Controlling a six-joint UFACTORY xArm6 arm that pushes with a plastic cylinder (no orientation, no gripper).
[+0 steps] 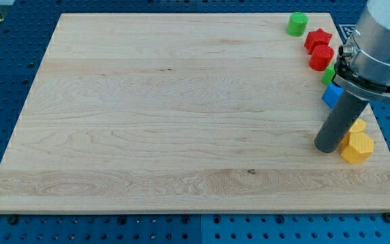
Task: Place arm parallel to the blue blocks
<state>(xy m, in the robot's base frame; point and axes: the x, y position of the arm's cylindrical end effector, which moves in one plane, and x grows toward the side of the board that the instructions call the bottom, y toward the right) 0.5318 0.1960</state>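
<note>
A blue block (331, 95) lies near the board's right edge, partly hidden behind my rod; its shape cannot be made out. My tip (327, 147) rests on the board just below and slightly left of it, touching or almost touching the left side of a yellow hexagonal block (357, 147). Only one blue block shows.
A second yellow block (358, 126) peeks out behind the rod. A green cylinder (297, 24), a red star (317, 39), a red cylinder and a green sliver (328, 74) run along the right side. The wooden board (181, 115) sits on a blue perforated table.
</note>
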